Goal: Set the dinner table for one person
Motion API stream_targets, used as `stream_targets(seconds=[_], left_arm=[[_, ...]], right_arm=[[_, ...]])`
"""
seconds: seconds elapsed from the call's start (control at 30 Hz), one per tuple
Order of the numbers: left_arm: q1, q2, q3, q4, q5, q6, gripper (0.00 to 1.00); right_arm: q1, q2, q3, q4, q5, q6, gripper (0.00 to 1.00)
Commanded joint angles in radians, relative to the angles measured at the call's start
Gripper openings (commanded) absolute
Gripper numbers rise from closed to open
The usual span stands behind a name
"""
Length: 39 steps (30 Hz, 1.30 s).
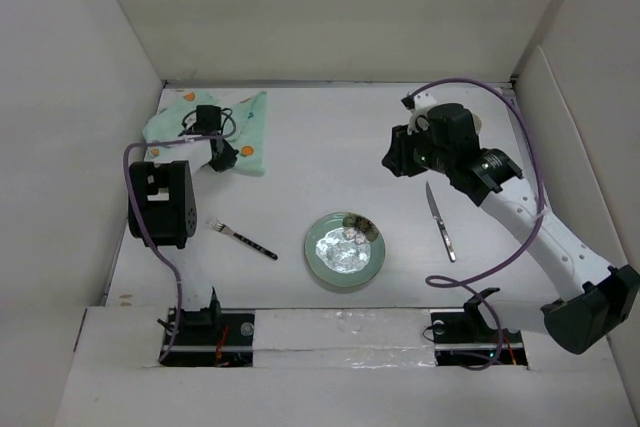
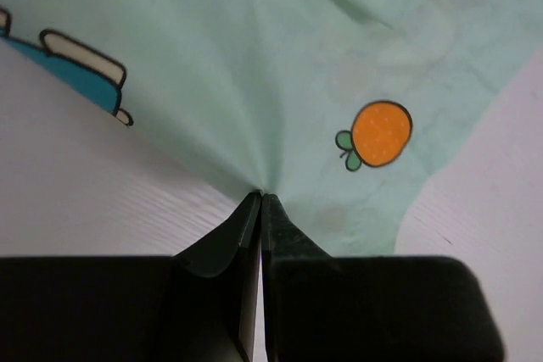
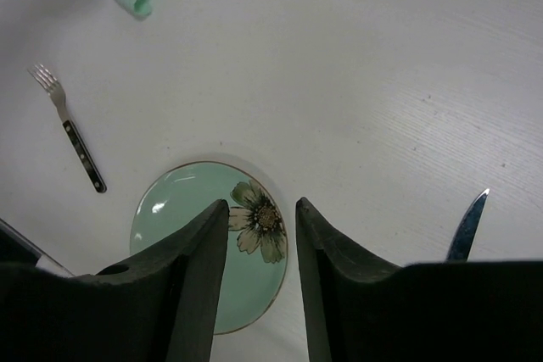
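I am pinching the green cloth placemat (image 2: 254,65) with my left claw (image 2: 261,201), its fingers pressed together on an edge of the cloth, folds fanning out from the grip. The placemat is lying crumpled at the far left of the white dinner table (image 1: 330,127). My right claw (image 3: 261,209) is hanging with its fingers apart above the table's right side. A green plate (image 1: 330,259) is sitting near the middle, close to the near edge. A fork (image 1: 241,236) is lying left of the plate and a knife (image 1: 440,219) right of it, neither touching it.
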<state>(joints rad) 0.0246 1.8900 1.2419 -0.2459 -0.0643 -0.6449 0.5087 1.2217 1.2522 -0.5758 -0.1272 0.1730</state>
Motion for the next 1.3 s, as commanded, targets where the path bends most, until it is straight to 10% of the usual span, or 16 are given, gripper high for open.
stream_targets(seconds=[0.0, 0.13, 0.4, 0.6, 0.67, 0.73, 0.8, 0.97, 1.1, 1.27], left_arm=[[-0.108, -0.021, 0.071, 0.005, 0.058, 0.008, 0.0], [-0.23, -0.074, 0.169, -0.036, 0.058, 0.028, 0.0], [-0.463, -0.134, 0.209, -0.033, 0.15, 0.036, 0.03], [-0.56, -0.071, 0.324, -0.141, 0.123, 0.108, 0.38], [-0.56, -0.123, 0.309, -0.115, 0.022, 0.117, 0.49], [-0.516, -0.14, 0.3, -0.084, -0.066, 0.151, 0.54], [-0.483, -0.118, 0.317, -0.078, -0.109, 0.186, 0.55], [-0.457, 0.09, 0.513, -0.187, -0.132, 0.379, 0.49], [-0.497, 0.147, 0.538, -0.164, -0.072, 0.468, 0.49], [-0.506, 0.199, 0.527, -0.13, -0.037, 0.475, 0.49]], right_arm=[[0.017, 0.012, 0.029, 0.042, 0.031, -0.003, 0.38], [0.017, 0.028, 0.016, 0.05, 0.031, -0.001, 0.07], [-0.001, 0.053, 0.0, 0.1, 0.043, 0.013, 0.0], [-0.039, 0.104, -0.014, 0.126, 0.048, 0.045, 0.52], [-0.05, 0.125, -0.025, 0.137, 0.037, 0.055, 0.56], [-0.05, 0.143, -0.048, 0.16, 0.025, 0.059, 0.42], [-0.059, 0.16, -0.06, 0.169, 0.009, 0.077, 0.02], [-0.078, 0.228, -0.128, 0.228, -0.018, 0.109, 0.0], [-0.088, 0.295, -0.155, 0.283, -0.031, 0.152, 0.39], [-0.121, 0.392, -0.146, 0.323, -0.019, 0.192, 0.61]])
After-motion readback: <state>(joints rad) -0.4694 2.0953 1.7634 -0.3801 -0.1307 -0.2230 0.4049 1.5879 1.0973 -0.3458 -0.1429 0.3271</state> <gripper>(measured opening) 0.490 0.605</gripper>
